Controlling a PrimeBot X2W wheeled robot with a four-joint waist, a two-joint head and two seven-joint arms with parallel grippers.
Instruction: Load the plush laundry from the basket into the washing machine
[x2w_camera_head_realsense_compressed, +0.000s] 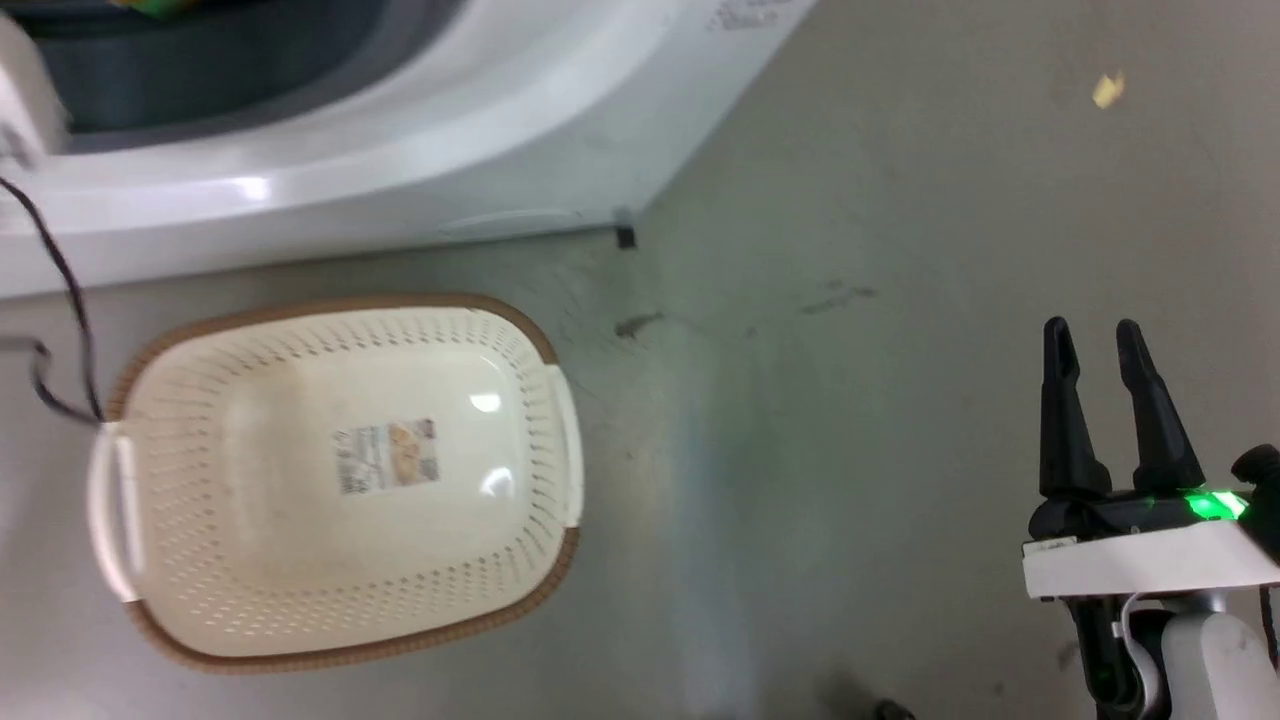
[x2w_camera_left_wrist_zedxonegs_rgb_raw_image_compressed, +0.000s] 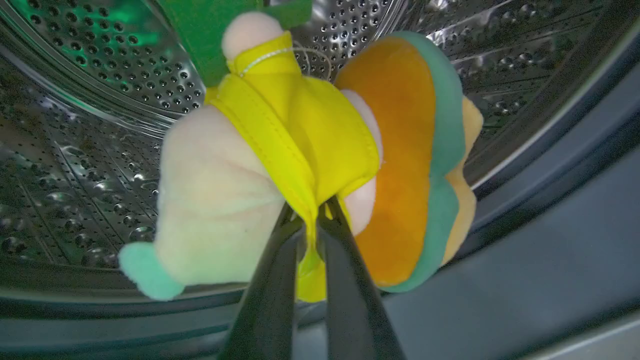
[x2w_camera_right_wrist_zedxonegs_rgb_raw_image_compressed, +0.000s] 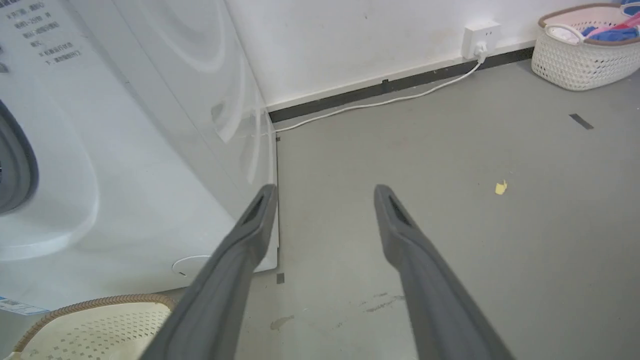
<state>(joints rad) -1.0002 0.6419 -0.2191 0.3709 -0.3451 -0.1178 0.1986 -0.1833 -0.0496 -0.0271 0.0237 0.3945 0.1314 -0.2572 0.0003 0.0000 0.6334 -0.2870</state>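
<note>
In the left wrist view my left gripper (x2w_camera_left_wrist_zedxonegs_rgb_raw_image_compressed: 316, 212) is shut on the yellow clothing of the pinkish plush figure (x2w_camera_left_wrist_zedxonegs_rgb_raw_image_compressed: 235, 165), held inside the washing machine's steel drum (x2w_camera_left_wrist_zedxonegs_rgb_raw_image_compressed: 80, 125). The orange part with the teal and tan edge forms the figure's right side. The cream basket (x2w_camera_head_realsense_compressed: 200, 400) lies on the floor below the washing machine (x2w_camera_head_realsense_compressed: 420, 150), with just a paper label on its floor. My right gripper (x2w_camera_head_realsense_compressed: 1095, 345) stands open over bare floor at the right. The right wrist view has the basket's rim (x2w_camera_right_wrist_zedxonegs_rgb_raw_image_compressed: 95, 302) at the bottom left, beside the washing machine (x2w_camera_right_wrist_zedxonegs_rgb_raw_image_compressed: 125, 165).
A black cable (x2w_camera_head_realsense_compressed: 60, 290) hangs near the basket's left end. A second basket (x2w_camera_right_wrist_zedxonegs_rgb_raw_image_compressed: 585, 47) full of clothes stands by the far wall, near a socket with a white cord (x2w_camera_right_wrist_zedxonegs_rgb_raw_image_compressed: 380, 102). A yellow scrap (x2w_camera_right_wrist_zedxonegs_rgb_raw_image_compressed: 500, 187) lies on the grey floor.
</note>
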